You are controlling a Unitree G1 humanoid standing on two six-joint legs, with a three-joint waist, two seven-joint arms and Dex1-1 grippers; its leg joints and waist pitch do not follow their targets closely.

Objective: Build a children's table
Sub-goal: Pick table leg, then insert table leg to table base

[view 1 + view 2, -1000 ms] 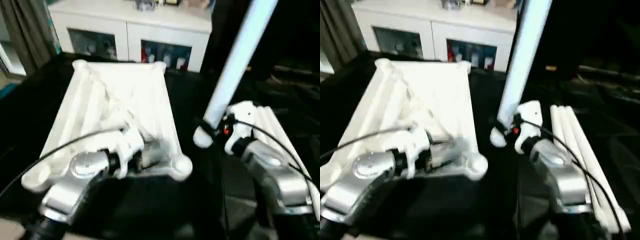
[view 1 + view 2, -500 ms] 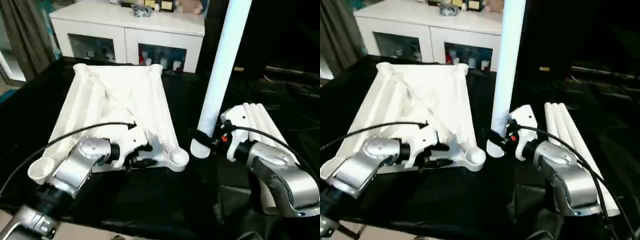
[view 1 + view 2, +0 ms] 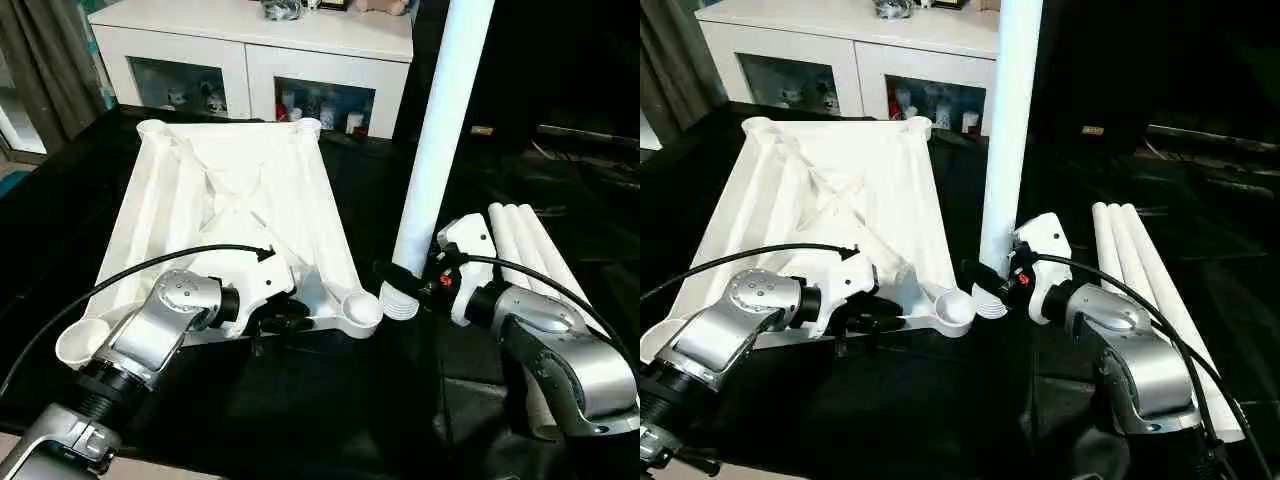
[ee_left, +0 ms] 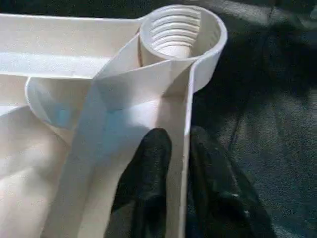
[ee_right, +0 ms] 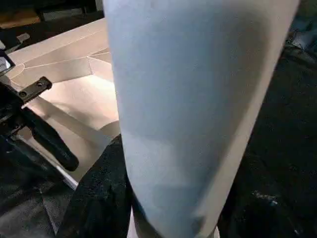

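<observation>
The children's table top lies underside up on the black work table, ribs showing. My left gripper is at its near edge, black fingers shut on the thin rim wall, one on each side, just left of the threaded near-right corner socket. My right gripper is shut on a long white leg held almost upright. The leg's threaded lower end hangs just right of that socket, apart from it. In the right wrist view the leg stands close up.
Three more white legs lie side by side on the black cloth at the right. A white glass-door cabinet stands behind the work table. Black cables run from both wrists over the near part of the table.
The head view has shifted. My left fingers have closed onto the rim wall. The held leg now stands more upright, its threaded end nearer the corner socket.
</observation>
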